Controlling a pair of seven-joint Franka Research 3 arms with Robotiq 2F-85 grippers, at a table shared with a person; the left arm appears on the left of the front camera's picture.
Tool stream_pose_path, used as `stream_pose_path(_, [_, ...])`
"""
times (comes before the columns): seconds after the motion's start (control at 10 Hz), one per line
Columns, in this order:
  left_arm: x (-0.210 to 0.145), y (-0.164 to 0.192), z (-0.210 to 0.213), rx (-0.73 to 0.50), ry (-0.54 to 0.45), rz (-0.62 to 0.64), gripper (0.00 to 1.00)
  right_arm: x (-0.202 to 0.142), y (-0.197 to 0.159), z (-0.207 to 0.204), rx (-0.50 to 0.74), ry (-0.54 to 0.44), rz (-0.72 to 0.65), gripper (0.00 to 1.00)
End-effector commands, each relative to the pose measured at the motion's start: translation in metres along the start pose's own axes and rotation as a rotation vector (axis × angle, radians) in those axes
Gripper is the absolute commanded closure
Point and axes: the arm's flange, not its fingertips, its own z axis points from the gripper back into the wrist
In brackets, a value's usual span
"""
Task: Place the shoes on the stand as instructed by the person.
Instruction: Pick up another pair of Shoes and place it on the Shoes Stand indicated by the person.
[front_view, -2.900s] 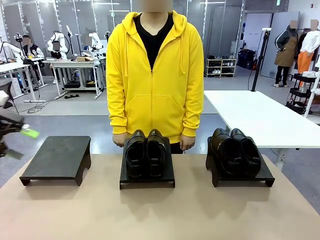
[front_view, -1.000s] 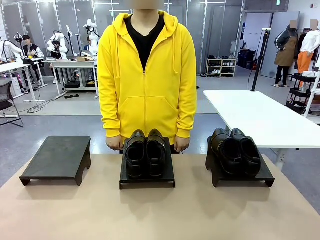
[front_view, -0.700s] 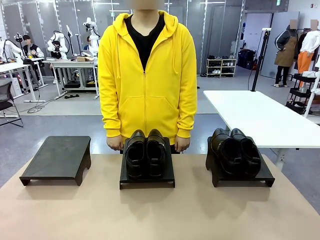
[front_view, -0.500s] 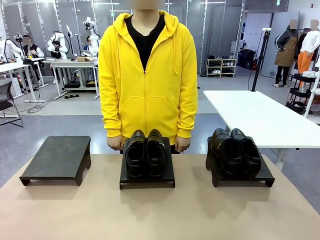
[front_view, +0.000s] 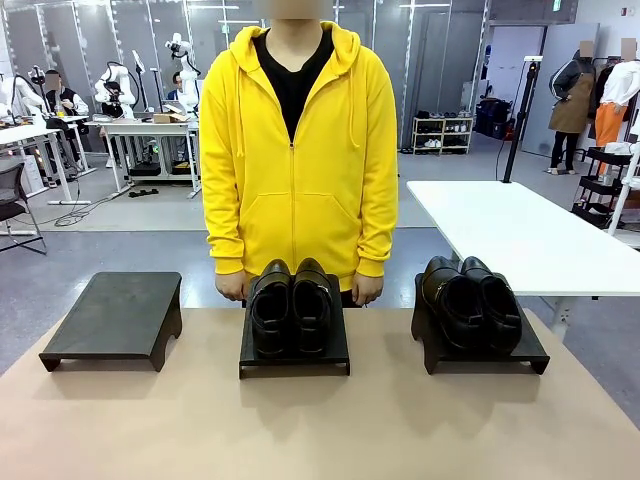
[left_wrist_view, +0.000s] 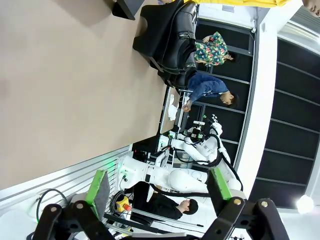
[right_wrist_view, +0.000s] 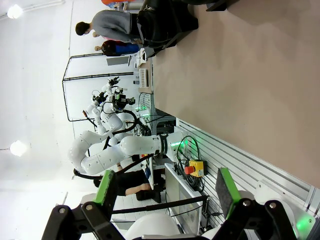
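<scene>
Nearest: left gripper (left_wrist_view: 157, 192), green pads spread wide, nothing between them; right gripper (right_wrist_view: 167, 192), likewise spread and empty. Both drawn back from the tan table (front_view: 320, 420), wrist views looking sideways across it. Mid-table, a row of three low black stands. Left stand (front_view: 112, 318) – bare top, holding nothing. Middle stand (front_view: 294, 352) – carrying one pair of shoes (front_view: 291, 305), glossy black, side by side, toes away from the robot. Right stand (front_view: 482, 350) – carrying second pair of shoes (front_view: 471, 300), same orientation, set slightly askew. Farthest: person (front_view: 298, 150) in yellow hoodie at the far edge, just behind the middle stand, hands (front_view: 231, 286) low at the table rim, not pointing at anything. Step in hand, by judgement: waiting for an instruction, with no shoe gripped and no stand indicated. Next move likely calls for reading the person's gesture, then reaching for a named pair – probably bound for the bare left stand.
</scene>
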Motion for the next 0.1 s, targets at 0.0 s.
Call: stream_pose_path(0.0, [-0.0006,-0.0034,0.0011,-0.018,-0.003,-0.020,0.00,-0.0035,0.0001,-0.0017,-0.014,-0.004,0.008,0.00])
